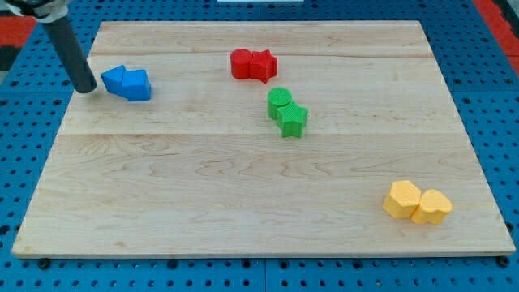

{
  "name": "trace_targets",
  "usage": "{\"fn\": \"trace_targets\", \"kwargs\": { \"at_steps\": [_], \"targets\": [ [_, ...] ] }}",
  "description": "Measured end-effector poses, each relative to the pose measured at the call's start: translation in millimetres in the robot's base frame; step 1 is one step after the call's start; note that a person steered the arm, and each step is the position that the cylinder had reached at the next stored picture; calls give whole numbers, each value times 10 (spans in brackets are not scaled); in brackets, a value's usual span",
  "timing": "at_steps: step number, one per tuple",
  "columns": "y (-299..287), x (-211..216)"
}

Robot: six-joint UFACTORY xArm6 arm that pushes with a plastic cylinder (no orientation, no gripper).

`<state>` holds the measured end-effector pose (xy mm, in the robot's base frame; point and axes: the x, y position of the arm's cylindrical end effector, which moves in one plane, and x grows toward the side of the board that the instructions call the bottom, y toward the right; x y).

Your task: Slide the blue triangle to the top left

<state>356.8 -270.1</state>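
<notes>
Two blue blocks lie touching at the board's upper left: one blue block [117,79] on the left, which may be the triangle, and a second blue block [138,85] on its right; their shapes are hard to make out. My rod comes down from the view's top left, and my tip [85,88] rests on the board just left of the left blue block, a small gap between them.
A red round block [241,63] and a red star [263,65] touch at top centre. A green round block [279,101] and a green star [292,119] touch below them. Two yellow blocks [417,202] sit at the lower right. The wooden board [203,195] lies on a blue pegboard.
</notes>
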Motion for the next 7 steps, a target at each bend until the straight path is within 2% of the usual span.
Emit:
{"fn": "trace_targets", "kwargs": {
  "at_steps": [2, 3, 4, 6, 7],
  "targets": [
    [-42, 194],
    [282, 193],
    [190, 189],
    [353, 60],
    [362, -161]
  ]
}}
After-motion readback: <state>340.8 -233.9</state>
